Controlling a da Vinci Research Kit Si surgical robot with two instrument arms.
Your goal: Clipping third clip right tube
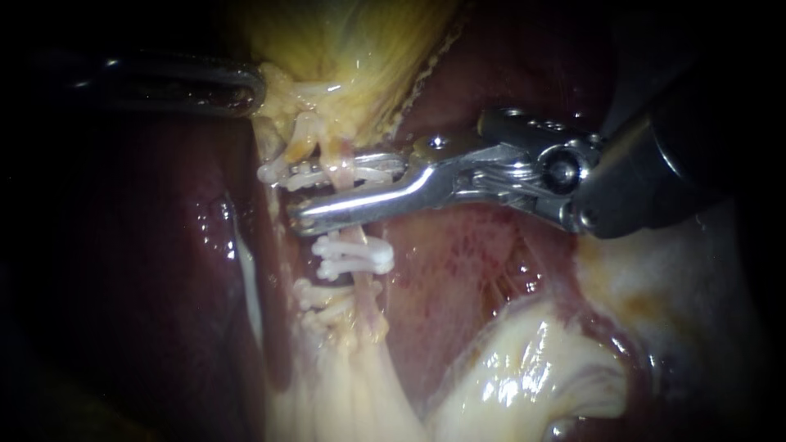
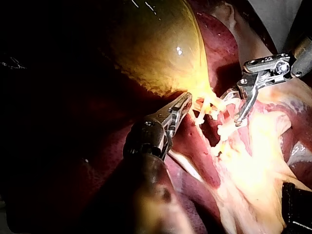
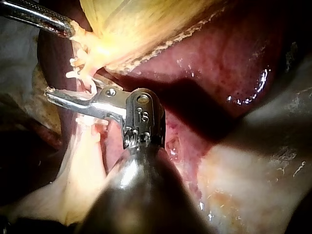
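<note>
My right instrument (image 1: 307, 196) comes in from the right, its jaws apart and straddling the pinkish right tube (image 1: 366, 296) below the gallbladder (image 1: 352, 41). A white clip (image 1: 327, 174) sits still open in the jaws, around the tube. Lower on the same strands sit two more white clips (image 1: 356, 255) (image 1: 323, 296). My left instrument (image 1: 254, 88) is shut on the pale tissue at the gallbladder's neck. The left wrist view shows those jaws (image 2: 184, 103) on that tissue, with the right instrument (image 2: 233, 109) beyond. My right instrument (image 3: 68, 87) spans the strands in its own view.
Dark red liver (image 1: 147, 245) lies left of and behind the tubes. Pale fatty tissue (image 1: 524, 376) spreads below and to the right. The left instrument's shaft (image 3: 29, 13) lies above and to the left of the right jaws. The yellow gallbladder (image 2: 156, 48) bulges ahead of the left instrument.
</note>
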